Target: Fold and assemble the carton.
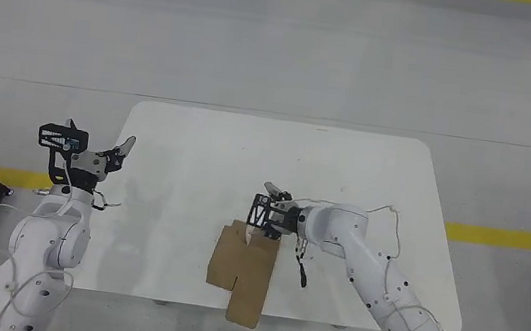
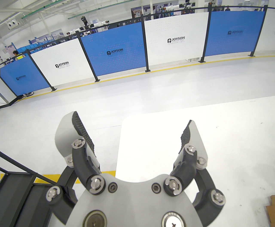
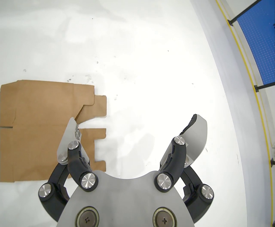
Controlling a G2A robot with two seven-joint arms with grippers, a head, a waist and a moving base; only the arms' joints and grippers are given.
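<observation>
Cardboard carton (image 1: 244, 269) is seen lying flat on the table (image 1: 345, 176), its tabbed edge beneath one finger of the right gripper (image 3: 134, 120), whose jaws are spread, nothing held. Left gripper (image 2: 132, 118) is held well apart from it, likewise spread.

Carton (image 3: 43, 129): cut off by the picture edge on the side away from the right gripper (image 3: 133, 118) in the right wrist view. One finger (image 3: 69, 133) of that gripper covers part of its tabbed edge; contact with the cardboard cannot be determined. In the left wrist view it is cut off save one corner, well away from the left gripper (image 2: 132, 117).
</observation>
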